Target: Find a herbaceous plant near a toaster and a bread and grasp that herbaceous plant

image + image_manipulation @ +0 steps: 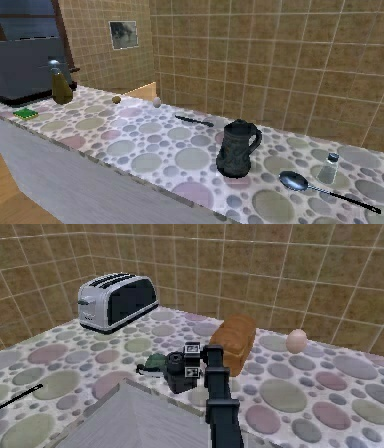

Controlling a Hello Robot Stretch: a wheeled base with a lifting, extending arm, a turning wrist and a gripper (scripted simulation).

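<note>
In the arm side view a chrome toaster [118,301] stands at the back left of the pebble-patterned countertop [300,389]. A brown bread loaf [237,342] lies to its right. My arm [222,409] rises from the bottom edge, and the gripper [150,364] ends in front of the loaf, left of the two white squares. A small dark-green shape [156,358], perhaps the plant, sits at the fingers over the counter. I cannot tell whether the gripper holds anything.
An egg [296,341] lies right of the loaf, and a grey ridged surface [120,419] covers the bottom left. The forward view has a dark mug [238,148], ladle [296,181], shaker [332,166], knife [195,120], bottle [60,86] and tiled walls [250,50].
</note>
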